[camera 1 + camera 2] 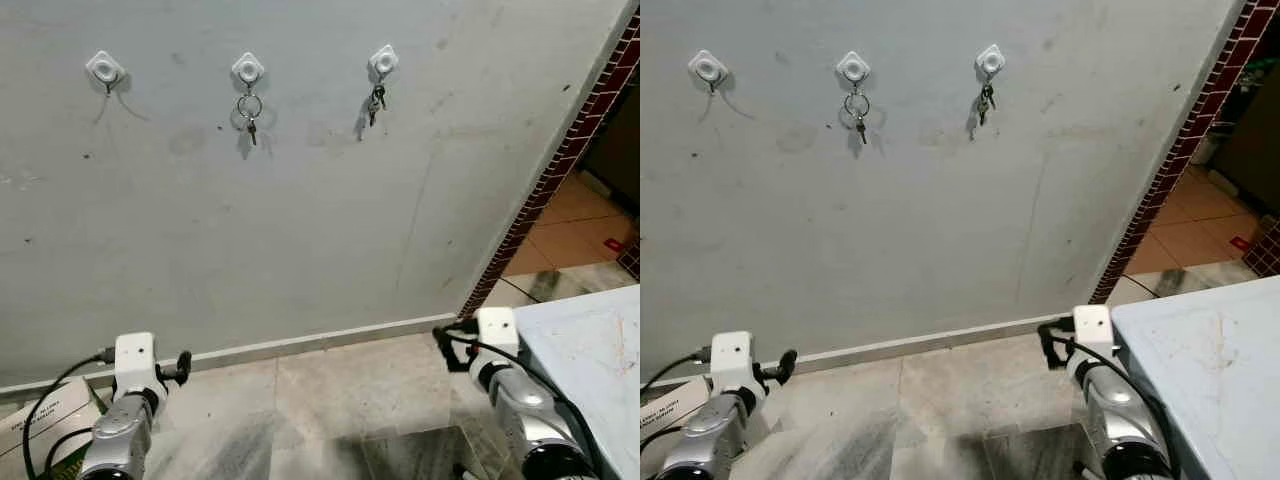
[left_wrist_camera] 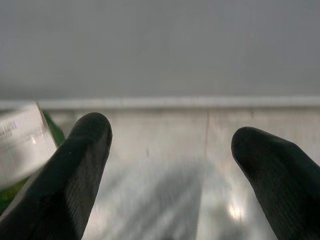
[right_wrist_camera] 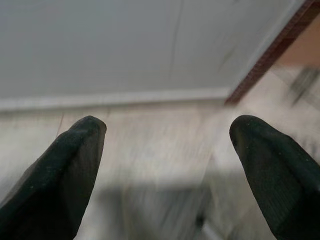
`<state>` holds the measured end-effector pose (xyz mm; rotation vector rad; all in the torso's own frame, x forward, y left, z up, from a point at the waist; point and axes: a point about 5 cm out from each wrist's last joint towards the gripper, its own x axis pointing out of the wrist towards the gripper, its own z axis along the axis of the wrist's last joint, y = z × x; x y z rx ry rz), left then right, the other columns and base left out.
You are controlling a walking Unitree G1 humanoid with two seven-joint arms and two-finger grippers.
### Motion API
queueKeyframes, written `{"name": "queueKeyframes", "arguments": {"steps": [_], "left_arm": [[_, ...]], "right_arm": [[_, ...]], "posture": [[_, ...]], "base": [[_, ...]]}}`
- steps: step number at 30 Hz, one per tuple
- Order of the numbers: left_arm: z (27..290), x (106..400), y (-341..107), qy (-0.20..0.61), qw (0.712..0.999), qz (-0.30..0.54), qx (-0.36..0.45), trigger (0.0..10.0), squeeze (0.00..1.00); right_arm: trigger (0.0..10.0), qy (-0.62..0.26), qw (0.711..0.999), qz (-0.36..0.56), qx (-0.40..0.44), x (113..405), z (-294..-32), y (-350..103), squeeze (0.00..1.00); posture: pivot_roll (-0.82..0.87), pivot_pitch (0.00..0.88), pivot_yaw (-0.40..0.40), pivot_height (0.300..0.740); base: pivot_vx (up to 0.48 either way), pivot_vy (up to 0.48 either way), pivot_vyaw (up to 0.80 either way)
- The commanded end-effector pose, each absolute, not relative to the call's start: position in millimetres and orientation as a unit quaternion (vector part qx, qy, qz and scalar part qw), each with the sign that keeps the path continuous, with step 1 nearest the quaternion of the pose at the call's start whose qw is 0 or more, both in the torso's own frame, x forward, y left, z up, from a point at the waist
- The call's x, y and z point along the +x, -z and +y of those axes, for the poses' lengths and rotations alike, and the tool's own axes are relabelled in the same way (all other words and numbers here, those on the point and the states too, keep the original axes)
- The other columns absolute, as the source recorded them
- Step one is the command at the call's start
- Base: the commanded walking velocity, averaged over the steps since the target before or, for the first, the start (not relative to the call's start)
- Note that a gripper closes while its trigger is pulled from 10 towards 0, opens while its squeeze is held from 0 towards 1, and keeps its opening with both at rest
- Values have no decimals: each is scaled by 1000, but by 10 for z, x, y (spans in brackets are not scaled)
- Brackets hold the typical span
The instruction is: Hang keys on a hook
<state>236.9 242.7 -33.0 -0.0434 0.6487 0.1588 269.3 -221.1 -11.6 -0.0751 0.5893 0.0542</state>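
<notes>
Three white hooks sit high on the grey wall. The left hook (image 1: 104,68) is bare. A key ring with a small key (image 1: 249,108) hangs from the middle hook (image 1: 248,68), and a dark bunch of keys (image 1: 376,100) hangs from the right hook (image 1: 383,60). Both arms are held low, far below the hooks. My left gripper (image 2: 170,135) is open over the floor by the baseboard, nothing between its fingers. My right gripper (image 3: 168,127) is open too and holds nothing, pointing at the floor near the wall's corner.
A white tabletop (image 1: 590,350) stands at the lower right beside my right arm. A dark red tiled door frame (image 1: 560,165) edges the wall on the right, with an orange-tiled room beyond. A cardboard box (image 1: 50,415) lies at the lower left. Pale marble floor (image 1: 330,400) stretches ahead.
</notes>
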Motion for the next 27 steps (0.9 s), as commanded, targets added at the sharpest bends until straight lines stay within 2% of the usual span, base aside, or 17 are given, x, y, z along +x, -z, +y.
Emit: {"name": "queueKeyframes", "arguments": {"steps": [1,4,7,14,20,27], "left_arm": [[2341,2326,412,-65,936,345,-18,10000,0],[2244,2227,528,-43,922,385,-14,10000,0],[2209,2198,564,-30,915,402,-10,10000,0],[2149,2104,656,-17,894,447,12,10000,0],[2021,2018,729,6,887,462,14,10000,0],[2121,1894,779,-22,879,477,13,10000,0]], "right_arm": [[10000,-26,945,325,-19,2595,-2197,236,0],[10000,18,935,355,5,2490,-2263,337,0],[10000,25,927,373,14,2425,-2264,398,0],[10000,35,886,462,-5,2037,-2181,692,0],[10000,20,880,475,-8,1996,-2047,744,0],[10000,-17,871,488,-50,1932,-2015,782,0]], "posture": [[36,0,-60,740],[40,0,-64,740],[28,0,-59,740],[16,0,-45,740],[8,0,-33,740],[13,0,-42,740]], "base": [[0,0,0],[0,0,0],[0,0,0],[0,0,0],[0,0,0],[0,0,0]]}}
